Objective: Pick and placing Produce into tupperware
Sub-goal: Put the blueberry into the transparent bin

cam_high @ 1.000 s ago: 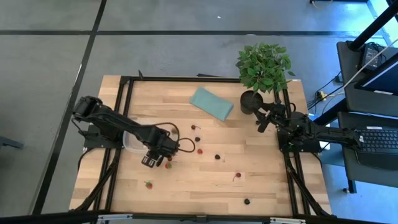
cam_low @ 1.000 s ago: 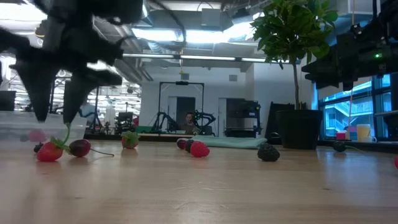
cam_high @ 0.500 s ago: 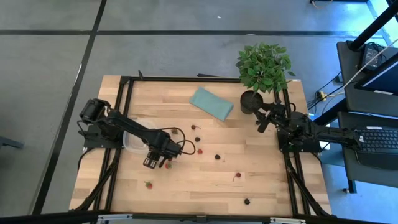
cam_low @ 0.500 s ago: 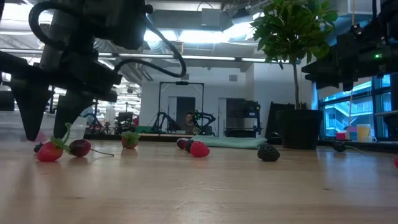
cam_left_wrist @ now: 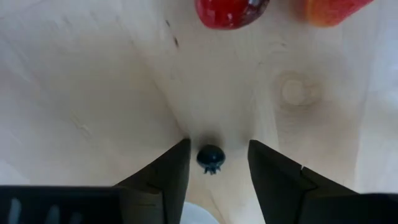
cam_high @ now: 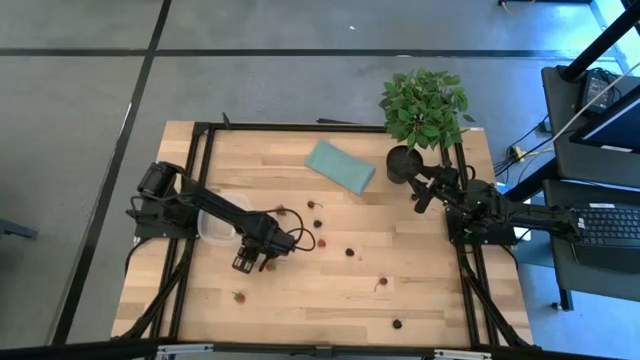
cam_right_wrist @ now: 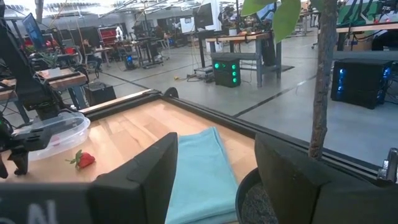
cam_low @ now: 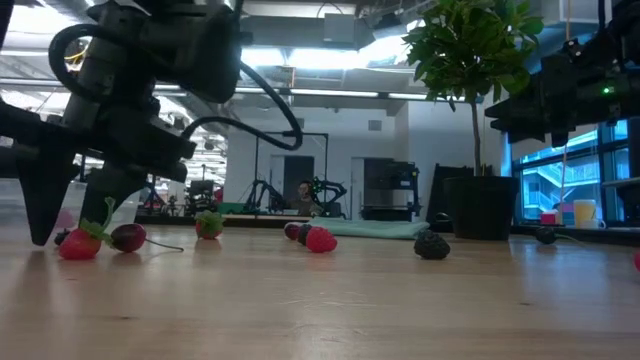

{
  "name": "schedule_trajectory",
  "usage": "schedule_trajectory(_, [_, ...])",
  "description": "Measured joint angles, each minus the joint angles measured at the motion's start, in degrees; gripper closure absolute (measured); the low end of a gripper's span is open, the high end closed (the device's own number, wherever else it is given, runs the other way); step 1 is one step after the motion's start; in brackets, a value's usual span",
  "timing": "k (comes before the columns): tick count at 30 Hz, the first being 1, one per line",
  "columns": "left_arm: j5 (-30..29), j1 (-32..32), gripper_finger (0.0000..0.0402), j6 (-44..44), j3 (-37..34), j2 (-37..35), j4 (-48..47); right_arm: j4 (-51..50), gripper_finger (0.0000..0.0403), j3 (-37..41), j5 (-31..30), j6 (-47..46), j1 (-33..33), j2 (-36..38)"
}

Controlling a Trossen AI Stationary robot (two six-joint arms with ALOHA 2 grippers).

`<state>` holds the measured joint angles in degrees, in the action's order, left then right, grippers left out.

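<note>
The left gripper (cam_high: 252, 262) hangs low over the wooden table (cam_high: 300, 300), with its jaws apart and nothing in them. Right between its fingers (cam_left_wrist: 166, 169) sits one tiny dark berry (cam_left_wrist: 211, 158). A red berry (cam_left_wrist: 231, 11) lies just past it. The clear tupperware (cam_high: 213, 227) is next to the gripper, at about ten o'clock from it. More little berries are spread over the table toward three and four o'clock.

The dark berry looks very light, round and soft. It could roll away or get squished. I think a gentle squeeze on its two sides is best.

The right gripper (cam_high: 424, 193) waits by the plant pot (cam_high: 402, 163), jaws apart and empty.
</note>
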<state>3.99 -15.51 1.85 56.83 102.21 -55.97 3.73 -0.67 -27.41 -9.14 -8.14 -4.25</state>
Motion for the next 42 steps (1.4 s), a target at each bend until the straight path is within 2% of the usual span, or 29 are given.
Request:
schedule_trajectory(27, [-1.4, -0.3, 0.0246, -3.2, -0.1, 0.8, -0.5, 0.0, 0.0186, 0.0, 0.0, 0.2, 0.0, -0.2])
schedule_trajectory(42, [-3.0, -0.3, 0.033, -3.2, -0.3, 0.8, -0.1, 0.0, 0.0186, 0.0, 0.0, 0.2, 0.0, -0.2])
